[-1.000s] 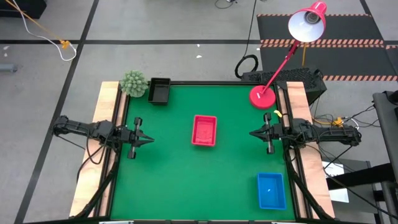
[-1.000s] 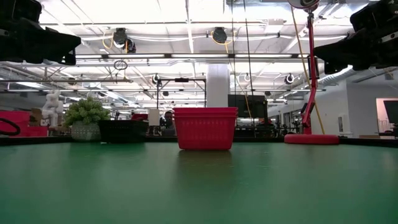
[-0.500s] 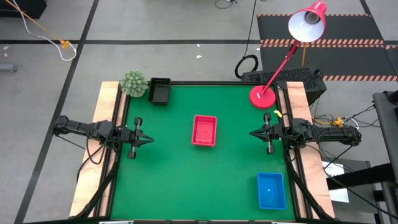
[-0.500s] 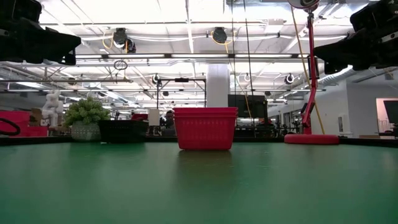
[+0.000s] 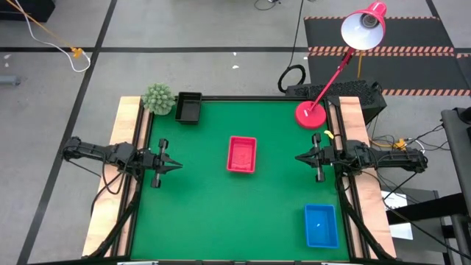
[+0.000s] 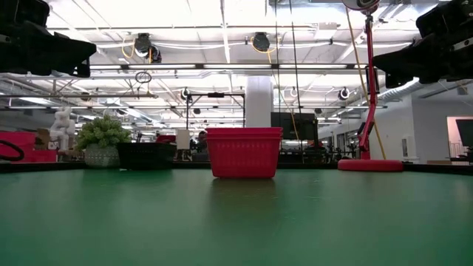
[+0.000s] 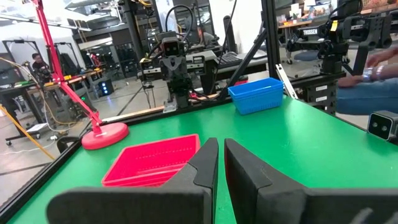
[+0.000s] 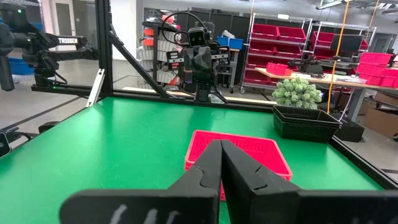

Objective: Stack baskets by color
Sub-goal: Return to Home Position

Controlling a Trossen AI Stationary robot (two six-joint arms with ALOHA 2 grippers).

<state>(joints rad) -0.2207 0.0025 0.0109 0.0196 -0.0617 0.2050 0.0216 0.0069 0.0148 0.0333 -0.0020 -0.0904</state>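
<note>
Centre: the red basket stack [image 5: 242, 154] sits in the middle of the green table [image 5: 199, 213], and in the high view you see its long side running up and down the picture. Lower right corner of that view: the blue basket stack [image 5: 321, 225], well apart from the red one. Upper left corner: the black basket stack [image 5: 188, 107], just beside the fuzzy green plant [image 5: 157, 97]. Upper right: the red lamp base [image 5: 310, 115], at the table's edge. Left edge: the left gripper [image 5: 179, 166] points across at the red stack from well apart; your left wrist view shows its 2 fingers drawn to a thin slit, holding nothing. Right edge: the right gripper [image 5: 299, 157] faces it from the opposite side, its 2 fingers pressed together, also empty. In the low view both arms hang above the table, clear of all 3 stacks
</note>
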